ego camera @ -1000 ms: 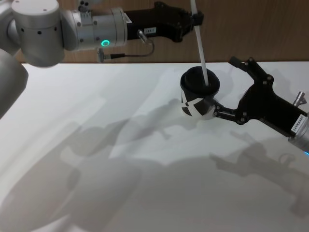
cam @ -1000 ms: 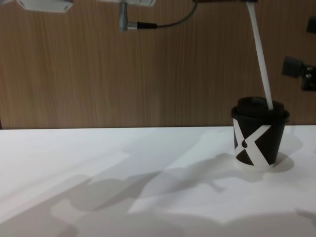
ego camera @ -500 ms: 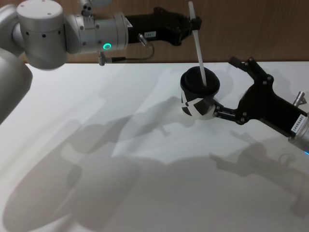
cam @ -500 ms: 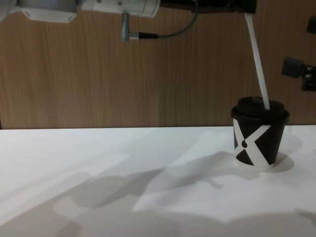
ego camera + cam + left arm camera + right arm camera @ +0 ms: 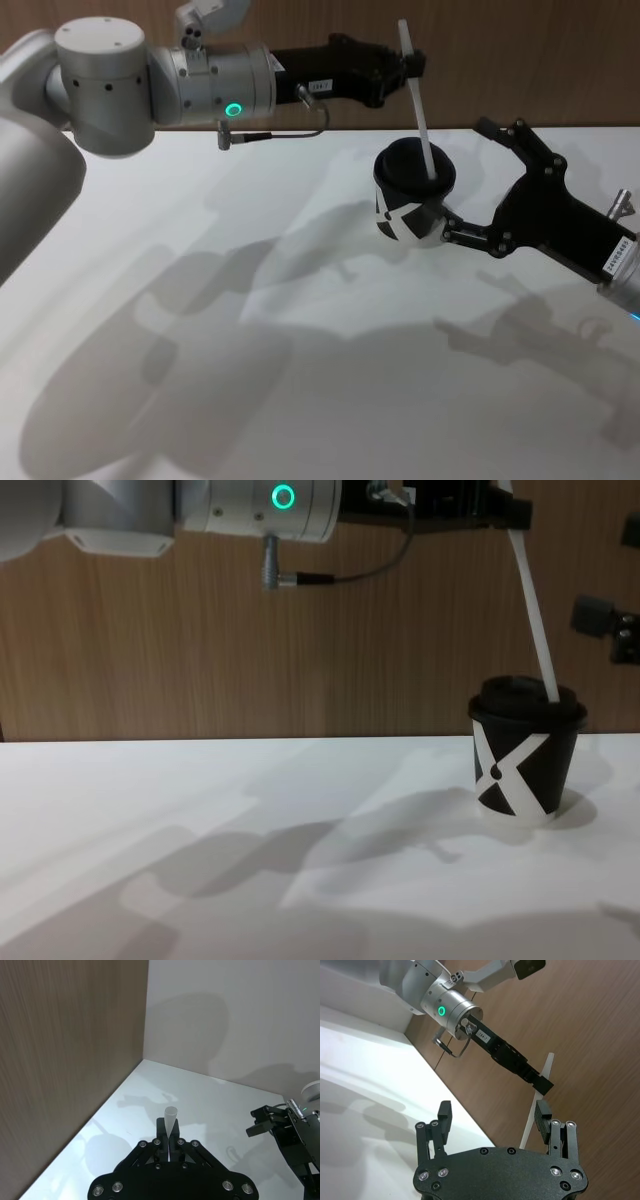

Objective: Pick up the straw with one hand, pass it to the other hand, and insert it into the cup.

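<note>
The black cup (image 5: 408, 205) with its white X pattern stands on the white table (image 5: 300, 330), also seen from the side as the cup (image 5: 524, 765). My left gripper (image 5: 410, 64) is shut on the upper part of the white straw (image 5: 420, 115), high above the cup. The straw (image 5: 532, 610) slants down and its lower end meets the domed lid's top. In the left wrist view the straw (image 5: 171, 1119) stands pinched in the left gripper (image 5: 170, 1141). My right gripper (image 5: 466, 180) stands open just right of the cup, its fingers spread beside the cup.
A wood-panelled wall (image 5: 200, 650) runs close behind the table's far edge. The silver left arm with its green ring (image 5: 233, 109) and thin cable reaches across the back. The right gripper's body (image 5: 570, 225) lies low at the right edge.
My left arm has come down and a little to the right with the straw, whose lower end stays at the lid. The cup and the right gripper have not moved.
</note>
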Controlling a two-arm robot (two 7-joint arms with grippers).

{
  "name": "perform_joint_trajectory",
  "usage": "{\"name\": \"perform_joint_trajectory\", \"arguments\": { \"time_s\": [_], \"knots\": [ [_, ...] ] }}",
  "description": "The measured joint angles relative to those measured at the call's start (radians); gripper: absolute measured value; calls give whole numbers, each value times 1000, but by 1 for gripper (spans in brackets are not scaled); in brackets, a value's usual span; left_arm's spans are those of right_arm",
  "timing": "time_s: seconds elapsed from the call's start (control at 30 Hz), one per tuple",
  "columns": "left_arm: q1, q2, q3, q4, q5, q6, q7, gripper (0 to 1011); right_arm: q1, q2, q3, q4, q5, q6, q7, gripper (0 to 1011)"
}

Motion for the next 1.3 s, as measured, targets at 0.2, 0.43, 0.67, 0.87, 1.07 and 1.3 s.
{"name": "perform_joint_trajectory", "arguments": {
  "time_s": [0.2,0.43,0.67,0.87,1.07,1.3],
  "knots": [
    [0,-7,3,13,-4,-3,-6,18,0,0,0,0,0,0,0,1001],
    [0,-12,5,23,-7,-5,-11,177,0,0,0,0,0,0,0,1001],
    [0,-16,7,29,-9,-6,-14,399,0,0,0,0,0,0,0,1001],
    [0,-17,8,33,-10,-7,-16,600,0,0,0,0,0,0,0,1001],
    [0,-18,8,34,-11,-8,-16,772,0,0,0,0,0,0,-1,1001],
    [10,-15,10,29,-6,-27,-18,985,0,-12,8,-7,0,13,-24,1001]
  ]
}}
